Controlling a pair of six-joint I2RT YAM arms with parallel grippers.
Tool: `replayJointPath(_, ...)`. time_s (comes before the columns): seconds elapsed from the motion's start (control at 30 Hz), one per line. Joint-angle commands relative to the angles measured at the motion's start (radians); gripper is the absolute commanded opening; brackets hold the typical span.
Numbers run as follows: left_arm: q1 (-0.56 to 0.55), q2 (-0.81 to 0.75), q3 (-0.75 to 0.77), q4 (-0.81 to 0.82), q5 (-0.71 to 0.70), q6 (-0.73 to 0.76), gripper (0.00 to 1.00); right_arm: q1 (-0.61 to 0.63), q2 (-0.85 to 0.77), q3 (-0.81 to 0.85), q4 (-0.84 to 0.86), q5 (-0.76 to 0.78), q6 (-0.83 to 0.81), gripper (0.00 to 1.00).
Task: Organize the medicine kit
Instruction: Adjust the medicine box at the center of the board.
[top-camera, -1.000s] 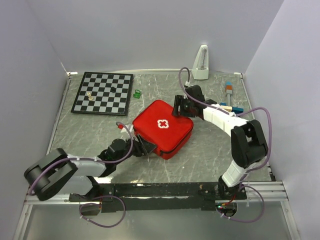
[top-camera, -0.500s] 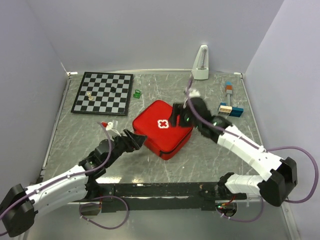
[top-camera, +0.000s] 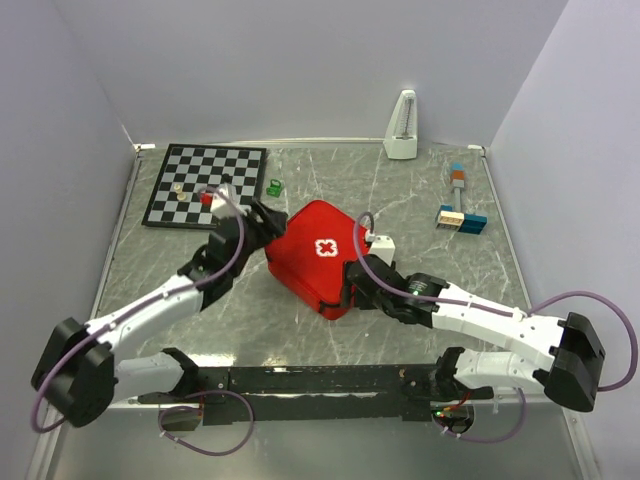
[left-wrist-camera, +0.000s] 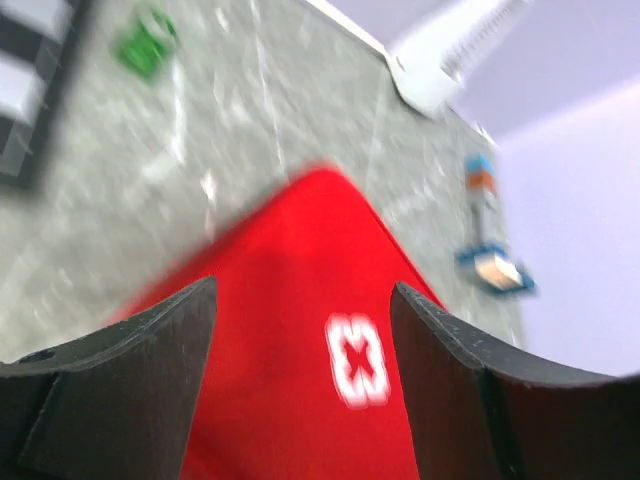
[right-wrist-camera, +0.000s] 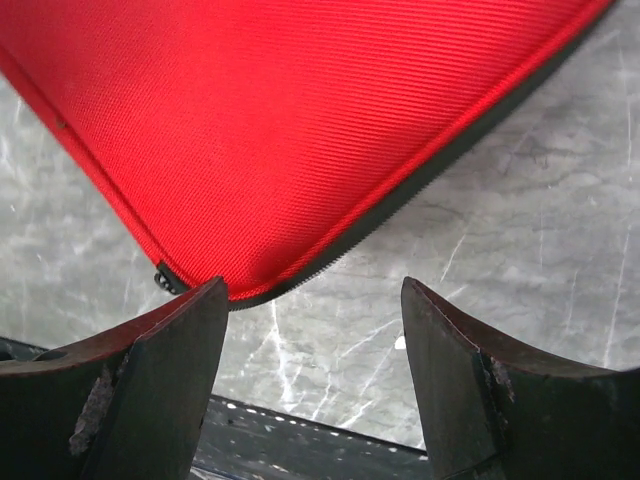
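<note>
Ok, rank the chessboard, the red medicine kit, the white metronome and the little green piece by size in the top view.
1. chessboard, only narrowly
2. medicine kit, close behind; both are partly covered, so the order of these two is unsure
3. metronome, clearly smaller
4. green piece, by far the smallest

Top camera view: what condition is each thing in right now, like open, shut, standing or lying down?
medicine kit: closed, lying flat, white cross up.
left gripper: open, at the kit's far left corner, holding nothing.
right gripper: open, at the kit's near corner, holding nothing.
metronome: standing upright by the back wall.
chessboard: lying flat, a few small pieces on it.
</note>
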Motion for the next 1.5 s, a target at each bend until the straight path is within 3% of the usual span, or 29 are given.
replayJointPath(0.0, 0.059, 0.115, 0.129, -0.018, 0.018, 0.139, 0.75, -0.049, -0.059, -0.028, -0.037, 0.046, 0.115, 0.77)
replayJointPath(0.17, 0.114, 0.284, 0.255, -0.109, 0.115, 0.177, 0.75, -0.287, -0.139, -0.144, 0.127, -0.162, 0.049, 0.78)
replayJointPath(0.3, 0.131, 0.316, 0.186, 0.030, 0.288, 0.147, 0.76, -0.436, -0.141, -0.233, 0.394, -0.441, 0.000, 0.82)
replayJointPath(0.5, 0.131, 0.396, 0.161, 0.076, 0.445, 0.110, 0.73, -0.482, 0.043, -0.158, 0.462, -0.574, -0.046, 0.84)
replayJointPath(0.67, 0.131, 0.373, 0.092, 0.083, 0.426, 0.073, 0.72, -0.508, 0.164, -0.108, 0.536, -0.643, -0.078, 0.82)
replayJointPath(0.8, 0.131, 0.289, 0.026, 0.045, 0.310, 0.053, 0.73, -0.511, 0.288, -0.007, 0.542, -0.677, -0.115, 0.82)
replayJointPath(1.0, 0.134, 0.175, -0.017, -0.018, 0.186, 0.065, 0.74, -0.516, 0.387, 0.151, 0.450, -0.638, -0.181, 0.81)
replayJointPath(1.2, 0.136, 0.088, 0.075, -0.116, 0.156, 0.124, 0.75, -0.478, 0.189, 0.107, 0.263, -0.390, -0.219, 0.80)
replayJointPath(1.33, 0.136, 0.048, 0.123, -0.156, 0.208, 0.125, 0.76, -0.337, 0.028, 0.032, 0.192, -0.218, -0.236, 0.79)
replayJointPath(1.47, 0.133, 0.046, 0.077, -0.031, 0.371, 0.075, 0.75, -0.119, -0.024, 0.007, 0.141, -0.094, -0.174, 0.77)
